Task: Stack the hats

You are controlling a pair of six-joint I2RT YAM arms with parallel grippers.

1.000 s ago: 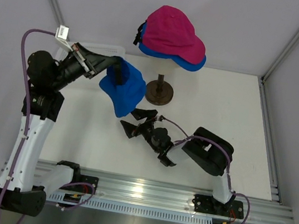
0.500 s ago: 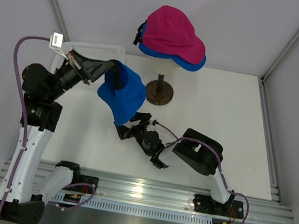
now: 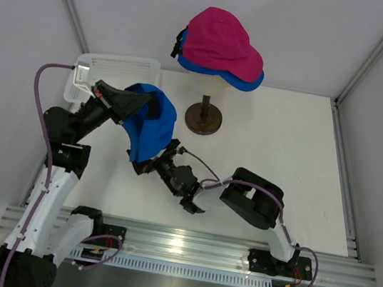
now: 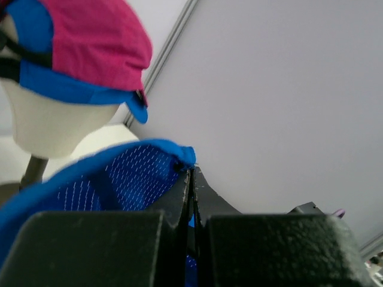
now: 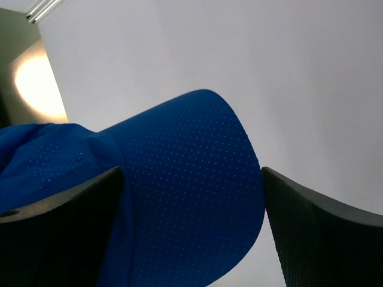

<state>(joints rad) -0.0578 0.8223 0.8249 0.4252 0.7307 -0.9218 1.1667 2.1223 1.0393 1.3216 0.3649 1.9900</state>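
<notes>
Looking down from above, we see the left hand [image 3: 132,98] pinched shut on the edge of the held blue cap [image 3: 152,125]. The cap hangs in the air over the bench [image 3: 298,152], left of the dark stand [image 3: 204,119]. The right hand [image 3: 147,161] sits at the cap's lower end with its jaws spread wide. A pink cap [image 3: 220,39] lies on top of a second blue cap [image 3: 250,81] above the stand. A white basket [image 3: 120,68] stands at the far left corner.

From the left wrist, the fingers [image 4: 179,203] meet on the rim of the held blue cap [image 4: 119,173]. Beyond them, the pink cap [image 4: 90,42] and second blue cap [image 4: 66,89] sit on a cream mannequin head [image 4: 51,125].

From the right wrist, the fingers [image 5: 60,239] stand apart with the cap's brim [image 5: 191,179] between them. Whether it touches them we cannot tell.
</notes>
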